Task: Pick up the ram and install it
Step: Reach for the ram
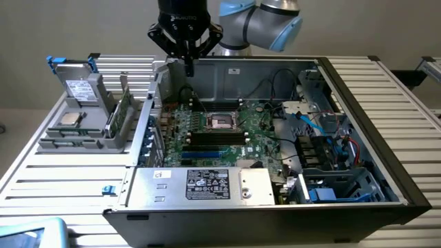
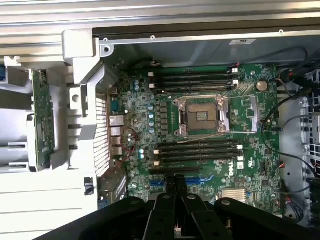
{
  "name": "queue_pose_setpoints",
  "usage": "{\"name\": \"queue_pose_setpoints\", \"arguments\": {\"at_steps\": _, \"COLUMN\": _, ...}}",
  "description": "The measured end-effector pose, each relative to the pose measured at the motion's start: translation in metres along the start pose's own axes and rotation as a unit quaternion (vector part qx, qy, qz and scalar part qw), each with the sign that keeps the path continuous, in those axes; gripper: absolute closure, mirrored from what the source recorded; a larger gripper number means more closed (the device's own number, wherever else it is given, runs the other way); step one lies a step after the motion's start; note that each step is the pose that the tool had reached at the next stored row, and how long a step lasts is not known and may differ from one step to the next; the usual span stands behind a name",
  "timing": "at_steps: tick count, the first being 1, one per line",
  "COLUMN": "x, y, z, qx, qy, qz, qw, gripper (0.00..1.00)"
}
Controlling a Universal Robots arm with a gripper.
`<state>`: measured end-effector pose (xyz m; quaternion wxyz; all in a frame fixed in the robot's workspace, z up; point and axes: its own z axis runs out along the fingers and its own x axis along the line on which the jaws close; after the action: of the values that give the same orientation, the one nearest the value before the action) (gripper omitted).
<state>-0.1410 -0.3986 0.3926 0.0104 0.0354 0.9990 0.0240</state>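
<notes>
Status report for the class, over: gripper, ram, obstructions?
Gripper shut, empty, above the open case. Ram upright in grey holder outside case, untouched. Motherboard slots unobstructed.

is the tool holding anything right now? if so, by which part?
Nothing is held. The tool is shut and empty over the open computer case; the ram sits in the grey rack beside the case.

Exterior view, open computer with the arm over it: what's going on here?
The arm's gripper hangs above the open computer case, near its far wall, jaws shut with nothing between them. The ram stands in the gray holder on the exterior view's left, untouched. The motherboard's long black slots look empty.
</notes>
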Motion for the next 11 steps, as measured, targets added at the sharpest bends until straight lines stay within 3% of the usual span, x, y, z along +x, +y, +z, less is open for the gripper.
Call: {"name": "queue_pose_setpoints", "arguments": {"at_steps": 11, "x": 0.047, "y": -0.0018, "z": -0.0010, "qx": 0.0000, "qy": 0.0000, "qz": 0.000, "qw": 1.0000, "gripper": 0.89}}
